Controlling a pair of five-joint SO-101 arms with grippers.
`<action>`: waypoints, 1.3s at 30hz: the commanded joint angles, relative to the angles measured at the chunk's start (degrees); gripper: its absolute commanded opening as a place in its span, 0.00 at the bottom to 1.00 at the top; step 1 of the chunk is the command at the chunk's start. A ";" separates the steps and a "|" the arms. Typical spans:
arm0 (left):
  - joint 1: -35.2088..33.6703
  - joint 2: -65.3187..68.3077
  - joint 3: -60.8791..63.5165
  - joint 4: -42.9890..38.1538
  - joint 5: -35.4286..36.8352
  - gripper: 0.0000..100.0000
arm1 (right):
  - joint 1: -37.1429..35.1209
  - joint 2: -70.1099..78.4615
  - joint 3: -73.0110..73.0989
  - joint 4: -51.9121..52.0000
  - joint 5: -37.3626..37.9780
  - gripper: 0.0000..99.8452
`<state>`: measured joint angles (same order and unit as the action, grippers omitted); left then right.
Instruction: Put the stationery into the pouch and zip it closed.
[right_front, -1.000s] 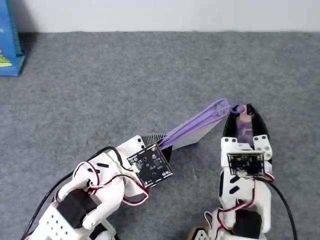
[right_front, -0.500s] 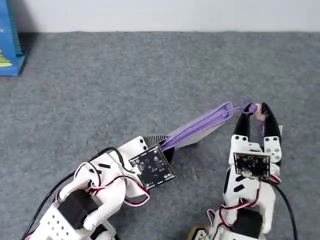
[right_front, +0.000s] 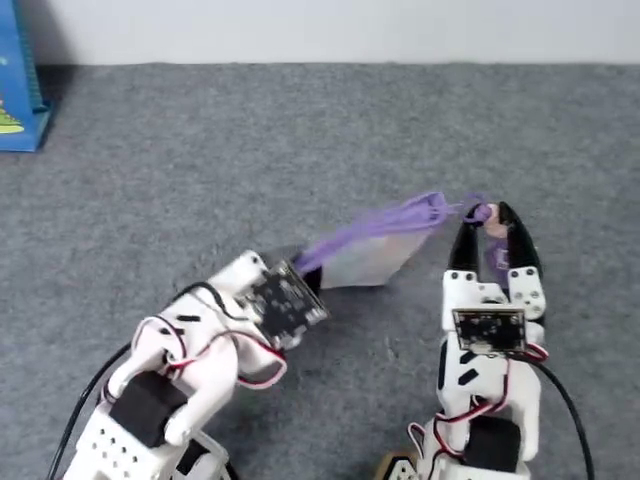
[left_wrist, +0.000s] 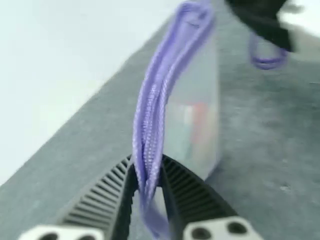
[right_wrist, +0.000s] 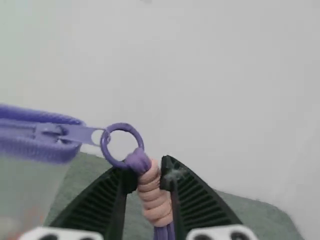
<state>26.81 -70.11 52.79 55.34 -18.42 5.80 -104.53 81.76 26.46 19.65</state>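
Pouch (right_front: 365, 255) sagged; right wrist view shows right gripper (right_wrist: 147, 172) pinching zipper charm (right_wrist: 151, 194).

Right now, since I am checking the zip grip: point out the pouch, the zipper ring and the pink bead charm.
pouch (right_front: 368, 263), high view, clear side panel.
zipper ring (right_wrist: 121, 126), right wrist view, top of the loop.
pink bead charm (right_wrist: 150, 192), right wrist view, middle coil.
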 joint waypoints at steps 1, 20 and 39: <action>-9.14 -1.05 0.22 -6.15 3.69 0.03 | -3.47 0.75 0.70 0.04 0.00 0.23; -26.46 -1.49 8.40 -22.68 18.29 0.30 | -17.19 0.66 -1.23 11.74 -8.62 0.36; -37.01 -1.58 -19.03 5.63 18.73 0.24 | -17.36 0.57 -9.05 24.04 -13.45 0.34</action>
<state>-11.34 -70.90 38.11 57.10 -0.31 -11.25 -104.00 76.04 49.14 6.73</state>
